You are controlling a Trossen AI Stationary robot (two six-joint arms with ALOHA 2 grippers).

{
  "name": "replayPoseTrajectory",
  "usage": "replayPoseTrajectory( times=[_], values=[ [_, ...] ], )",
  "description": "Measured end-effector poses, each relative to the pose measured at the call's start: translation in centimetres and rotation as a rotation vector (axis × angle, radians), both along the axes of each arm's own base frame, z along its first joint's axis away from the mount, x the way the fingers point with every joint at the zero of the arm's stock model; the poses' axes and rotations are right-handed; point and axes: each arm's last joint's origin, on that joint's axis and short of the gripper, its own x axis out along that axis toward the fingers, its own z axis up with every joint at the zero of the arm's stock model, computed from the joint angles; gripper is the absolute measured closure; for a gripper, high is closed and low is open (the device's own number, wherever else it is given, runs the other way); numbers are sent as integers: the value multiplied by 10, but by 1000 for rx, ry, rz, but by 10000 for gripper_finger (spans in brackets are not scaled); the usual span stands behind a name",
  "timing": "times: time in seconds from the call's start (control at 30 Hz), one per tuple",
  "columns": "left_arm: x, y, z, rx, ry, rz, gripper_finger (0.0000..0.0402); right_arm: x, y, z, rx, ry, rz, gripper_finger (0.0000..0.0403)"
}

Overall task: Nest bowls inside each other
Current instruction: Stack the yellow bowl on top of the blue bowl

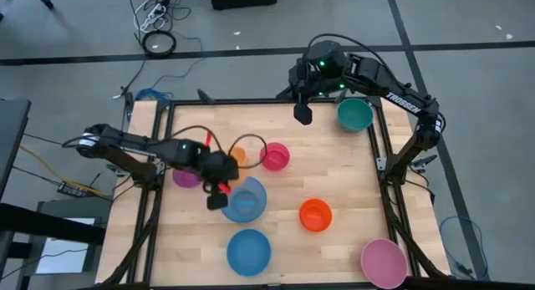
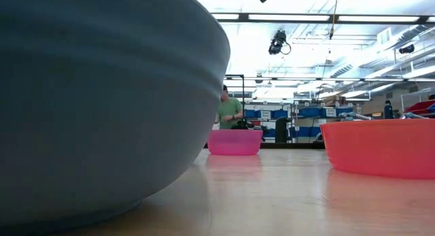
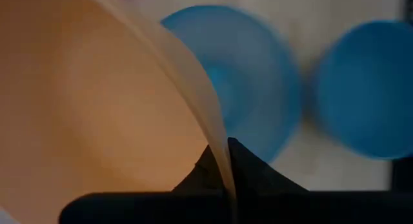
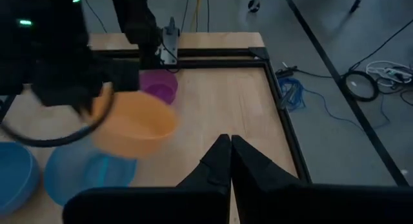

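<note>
My left gripper (image 1: 219,193) is shut on the yellow-orange bowl (image 4: 132,124), which hangs in the air above the table's middle left, close over a blue bowl (image 1: 245,200). A second blue bowl (image 1: 249,251) sits nearer the front edge. The purple bowl (image 1: 185,178), magenta bowl (image 1: 274,156), red-orange bowl (image 1: 315,214), pale pink bowl (image 1: 384,262) and green bowl (image 1: 355,114) each rest on their bases, apart from one another. My right gripper (image 1: 303,114) hangs shut and high over the far edge, touching nothing. My left gripper pinches the yellow-orange bowl's rim (image 3: 218,141), one finger (image 3: 200,172) inside the bowl and one outside against its wall. The fingers slant down from the table's left. The bowl hangs tilted below them, lifted clear of the table.
A black frame (image 1: 251,102) edges the wooden table. Cables (image 1: 247,144) loop over the table beside the left arm. In the low view the near blue bowl (image 2: 102,93) fills the left half, and a person (image 2: 230,110) stands far back in the room.
</note>
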Motion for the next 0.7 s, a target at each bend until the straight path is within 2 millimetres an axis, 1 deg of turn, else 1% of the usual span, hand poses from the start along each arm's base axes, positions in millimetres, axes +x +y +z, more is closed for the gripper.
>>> replayPoseTrajectory(
  times=[0.13, 0.23, 0.3, 0.47, 0.57, 0.7],
  values=[
    [7, -22, 4, -72, -97, -76, 397, 0, 0, 0, 1, -4, -1, 403],
    [11, -30, 0, -80, -102, -94, 397, 0, 0, 0, 10, -5, -7, 403],
    [17, -33, -7, -75, -83, -94, 397, 0, 0, 0, 17, -5, -11, 403],
    [31, -38, -33, -58, 11, -81, 394, 1, 1, 0, 24, -7, -12, 403],
    [37, -39, -42, -49, 31, -86, 376, 1, 1, 0, 26, -7, -11, 403],
    [39, -40, -39, -48, -10, -87, 338, 2, 3, 0, 28, -7, -7, 403]
  ],
)
